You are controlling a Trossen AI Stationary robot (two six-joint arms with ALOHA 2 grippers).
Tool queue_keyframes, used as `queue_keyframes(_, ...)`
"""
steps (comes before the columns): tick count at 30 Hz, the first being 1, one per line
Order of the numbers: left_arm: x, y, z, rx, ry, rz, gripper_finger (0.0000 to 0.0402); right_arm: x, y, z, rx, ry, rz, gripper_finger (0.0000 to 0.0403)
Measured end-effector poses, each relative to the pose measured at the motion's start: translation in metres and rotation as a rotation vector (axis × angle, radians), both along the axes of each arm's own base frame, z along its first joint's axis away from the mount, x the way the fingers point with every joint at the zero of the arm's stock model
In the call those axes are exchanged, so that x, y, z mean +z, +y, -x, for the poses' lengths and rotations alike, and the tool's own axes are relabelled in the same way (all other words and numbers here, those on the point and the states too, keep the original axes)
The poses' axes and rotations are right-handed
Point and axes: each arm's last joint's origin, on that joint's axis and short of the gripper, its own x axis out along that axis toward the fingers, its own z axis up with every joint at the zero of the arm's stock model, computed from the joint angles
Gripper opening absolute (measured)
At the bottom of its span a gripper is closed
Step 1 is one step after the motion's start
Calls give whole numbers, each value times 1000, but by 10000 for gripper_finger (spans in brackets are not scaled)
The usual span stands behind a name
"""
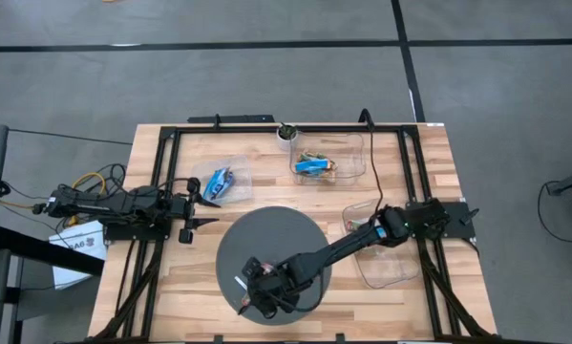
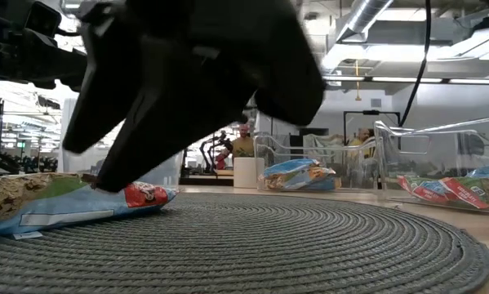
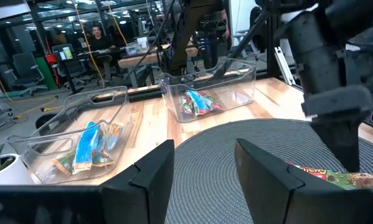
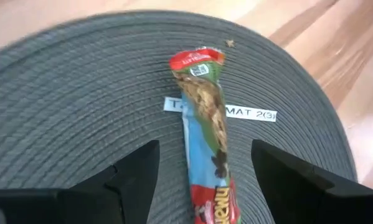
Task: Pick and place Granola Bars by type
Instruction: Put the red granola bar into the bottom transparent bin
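Right wrist view, foil granola bar (image 4: 206, 143), woven round mat (image 4: 80, 118)

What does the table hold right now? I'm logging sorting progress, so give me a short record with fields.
mat: round grey woven mat, near the table's front
bar on mat: one multicoloured granola bar, lying over a white label
right gripper: open, hovering over that bar, fingers either side
left gripper: open, empty, waiting at the table's left
clear bins: three; back bin holds blue-wrapped bars
white cup: beside the back bin
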Motion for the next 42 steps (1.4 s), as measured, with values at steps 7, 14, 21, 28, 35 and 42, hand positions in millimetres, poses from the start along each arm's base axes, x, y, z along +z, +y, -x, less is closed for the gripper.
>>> queue_keyframes(7, 0, 0, 0, -1, 0, 0, 163, -4, -13, -10, -29, 8, -20, 248)
queue_keyframes(14, 0, 0, 0, 0, 0, 0, 163, -12, -29, -14, -94, 71, -89, 248)
queue_keyframes(21, 0, 0, 0, 0, 0, 0, 163, -15, -31, -13, -121, 112, -113, 201)
queue_keyframes(28, 0, 0, 0, 0, 0, 0, 163, -16, -33, -11, -154, 157, -179, 116)
queue_keyframes(35, 0, 0, 0, 0, 0, 0, 163, -21, -34, -11, -189, 157, -198, 51)
queue_keyframes(42, 0, 0, 0, 0, 0, 0, 163, -18, -34, -11, -209, 151, -212, 7)
